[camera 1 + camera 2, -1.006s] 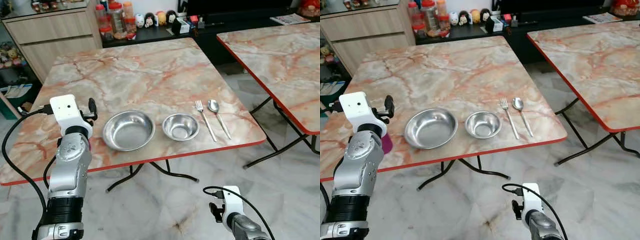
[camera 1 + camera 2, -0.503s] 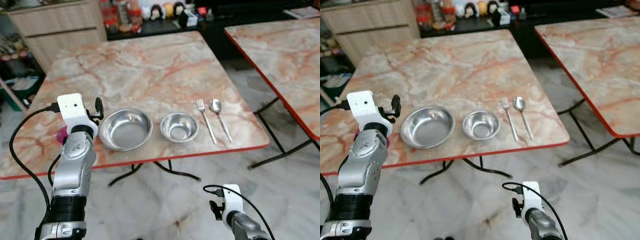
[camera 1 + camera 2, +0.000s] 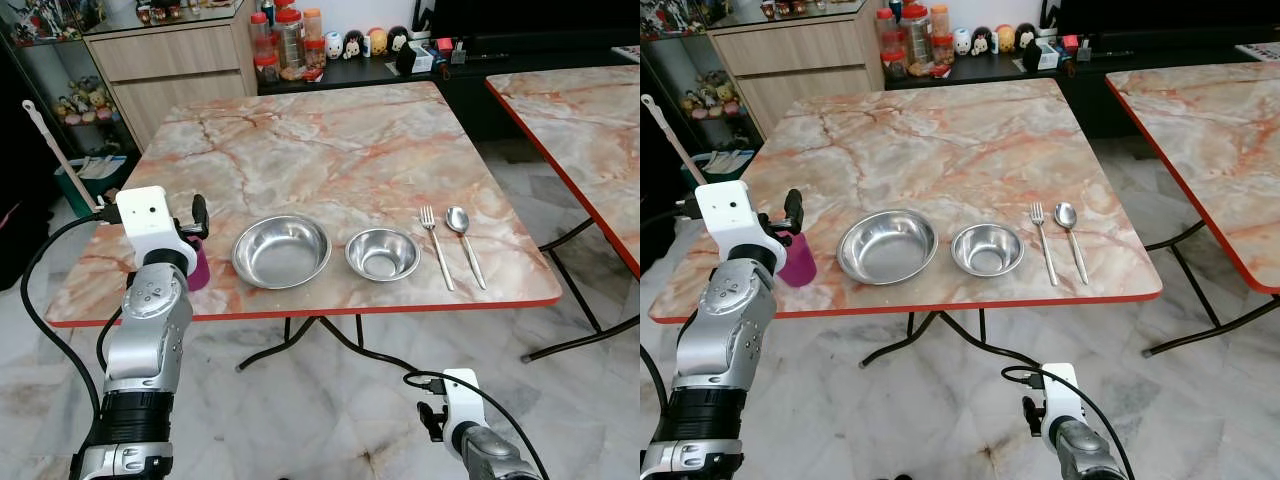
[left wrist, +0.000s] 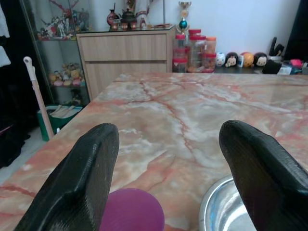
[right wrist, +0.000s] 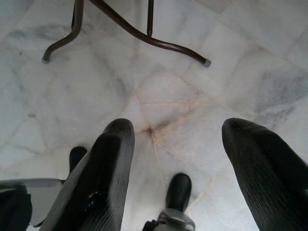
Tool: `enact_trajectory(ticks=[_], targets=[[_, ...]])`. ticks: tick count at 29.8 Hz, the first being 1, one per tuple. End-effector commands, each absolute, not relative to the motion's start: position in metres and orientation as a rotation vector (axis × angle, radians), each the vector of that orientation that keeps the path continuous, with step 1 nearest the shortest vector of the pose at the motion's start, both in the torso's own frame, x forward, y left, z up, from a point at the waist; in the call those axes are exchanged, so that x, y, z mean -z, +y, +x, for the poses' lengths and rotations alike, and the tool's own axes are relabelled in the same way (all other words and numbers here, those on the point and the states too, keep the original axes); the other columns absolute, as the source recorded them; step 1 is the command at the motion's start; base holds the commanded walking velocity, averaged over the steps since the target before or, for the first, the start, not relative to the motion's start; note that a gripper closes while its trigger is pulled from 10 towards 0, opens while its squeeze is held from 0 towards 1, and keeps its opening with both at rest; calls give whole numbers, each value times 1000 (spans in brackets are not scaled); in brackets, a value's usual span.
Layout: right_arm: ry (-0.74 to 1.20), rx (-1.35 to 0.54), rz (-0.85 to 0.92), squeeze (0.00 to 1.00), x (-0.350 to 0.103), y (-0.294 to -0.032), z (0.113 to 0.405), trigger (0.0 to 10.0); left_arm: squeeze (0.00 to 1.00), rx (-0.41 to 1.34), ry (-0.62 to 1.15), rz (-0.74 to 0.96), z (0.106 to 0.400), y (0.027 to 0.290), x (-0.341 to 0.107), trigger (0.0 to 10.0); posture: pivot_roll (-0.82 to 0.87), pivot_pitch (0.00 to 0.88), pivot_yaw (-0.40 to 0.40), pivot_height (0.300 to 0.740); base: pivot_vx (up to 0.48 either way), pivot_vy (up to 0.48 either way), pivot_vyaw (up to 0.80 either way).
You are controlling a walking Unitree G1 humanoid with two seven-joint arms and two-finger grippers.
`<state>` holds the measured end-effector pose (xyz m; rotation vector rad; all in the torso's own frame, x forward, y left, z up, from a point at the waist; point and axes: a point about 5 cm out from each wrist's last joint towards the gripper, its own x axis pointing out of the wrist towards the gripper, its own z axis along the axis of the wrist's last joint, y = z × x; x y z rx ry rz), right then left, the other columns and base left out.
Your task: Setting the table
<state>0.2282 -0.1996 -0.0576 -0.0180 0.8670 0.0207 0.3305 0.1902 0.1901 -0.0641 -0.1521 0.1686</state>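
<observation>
On the tabletop [image 3: 940,140], near its front left edge, a purple cup [image 3: 797,260] stands upright just below the left pincer [image 4: 168,178], fingers spread wide, gripping nothing. Beside the cup: large bowl [image 3: 887,246], small bowl [image 3: 987,249], both empty, then fork [image 3: 1042,241] and spoon [image 3: 1071,238]. Right pincer [image 5: 185,183] hangs open over the floor [image 5: 159,91].

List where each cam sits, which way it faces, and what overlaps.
Left/right eye: head, looking forward and down at the marble table; left arm raised, right arm low.
Left wrist: along the open left claw, over the purple cup and large steel bowl.
Right wrist: along the open right claw, at the floor.
Shared: cup, bowl.
</observation>
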Motion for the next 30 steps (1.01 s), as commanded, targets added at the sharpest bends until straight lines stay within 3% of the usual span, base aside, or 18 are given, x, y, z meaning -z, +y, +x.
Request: enact_trajectory(ticks=[1, 30], targets=[[864, -35, -42, 0, 56, -198, 231, 10000, 0, -175, -163, -56, 331, 192, -194, 10000, 0, 7, 86, 740, 0, 0, 800], [850, -10, 6, 0, 55, -197, 233, 10000, 0, -170, -183, -51, 333, 192, -201, 10000, 6, 53, 93, 740, 0, 0, 28]])
